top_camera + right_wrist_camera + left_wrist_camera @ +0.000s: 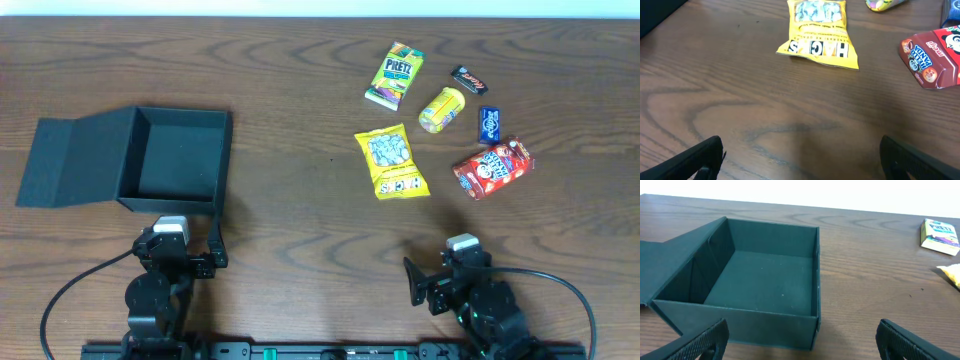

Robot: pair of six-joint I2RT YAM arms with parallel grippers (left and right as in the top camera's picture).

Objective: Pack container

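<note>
We see a black box (pixel 175 155) on the left side of the table (pixel 300 230). It is square, low and made of dull card. It sits flat and open, and we can see its bare bottom. Its lid (pixel 68 162) is joined to the left wall and folded out to the left.

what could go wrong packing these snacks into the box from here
The yellow packet lies far from the container, so over that long carry it could slip from the right claw. The rounded yellow pack might roll if nudged. The left claw sits close to the container's wall and could shove it.
</note>
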